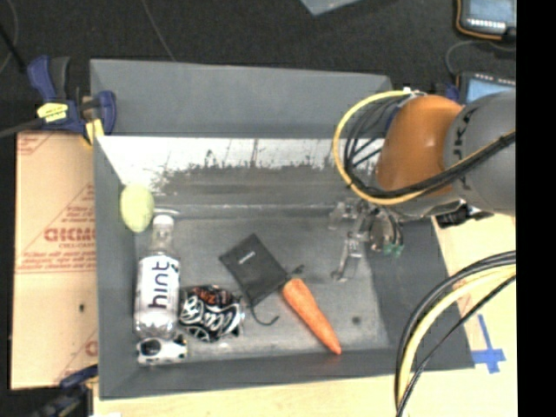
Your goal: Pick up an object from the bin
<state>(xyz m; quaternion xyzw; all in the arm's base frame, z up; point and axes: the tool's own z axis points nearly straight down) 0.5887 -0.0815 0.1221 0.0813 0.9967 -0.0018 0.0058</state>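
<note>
We logged the two-finger gripper [350,254] near the orange tapered toy carrot [310,317], couldn't tell its opening, and judged it should straddle the carrot's thick end crosswise.

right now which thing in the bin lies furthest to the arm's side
The orange carrot: its narrow tip reaches further right than the black pouch; the bottle lies far left.

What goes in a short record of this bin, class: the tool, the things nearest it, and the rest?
tool: above bare floor, right of the bin's middle
nearest things: orange carrot, flat black pouch
left side: clear "hint" bottle, pale green ball
front, beside bottle: black-and-white patterned bundle
bin: grey metal
</note>
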